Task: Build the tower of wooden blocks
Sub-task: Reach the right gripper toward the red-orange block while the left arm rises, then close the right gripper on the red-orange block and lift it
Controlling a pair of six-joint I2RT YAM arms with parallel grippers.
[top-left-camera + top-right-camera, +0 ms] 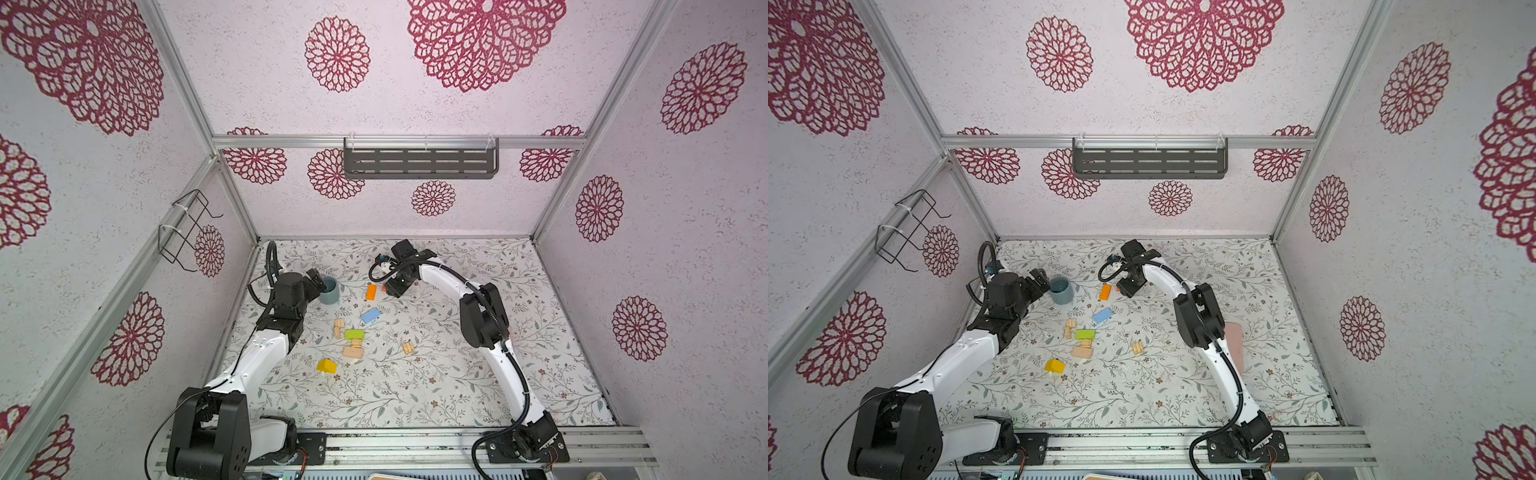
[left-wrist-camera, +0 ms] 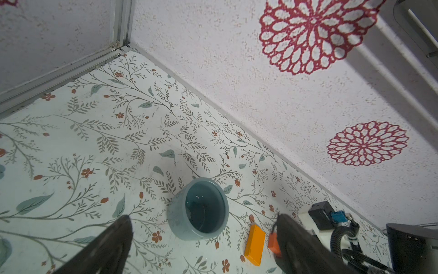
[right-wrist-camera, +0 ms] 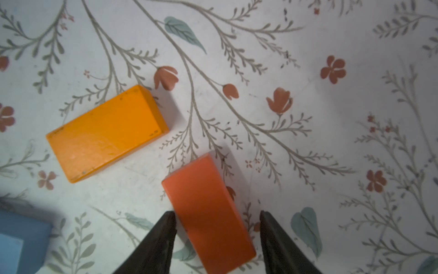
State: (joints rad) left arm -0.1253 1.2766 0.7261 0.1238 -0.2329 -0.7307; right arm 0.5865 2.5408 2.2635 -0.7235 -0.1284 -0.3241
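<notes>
Right wrist view: right gripper (image 3: 216,212), jaws spread, straddles the skewed red-orange rectangular wooden block (image 3: 201,189), seemingly untouched; closing could twist it

The grey-blue ceramic mug (image 1: 329,291) stands back left, the orange wooden block (image 1: 371,291) to its right. Right of that, the red wooden block (image 3: 208,213) lies between the fingers of the right gripper (image 3: 216,213). Nearer me lies the light blue wooden block (image 1: 371,316). Nearer still, the green wooden block (image 1: 354,334) and two plain wooden blocks (image 1: 353,352) crowd together; stacked or not, I cannot tell. A grooved plain wooden block (image 1: 339,328) lies left of them, another grooved wooden block (image 1: 408,347) right, the yellow wooden block (image 1: 326,366) nearest me.
</notes>
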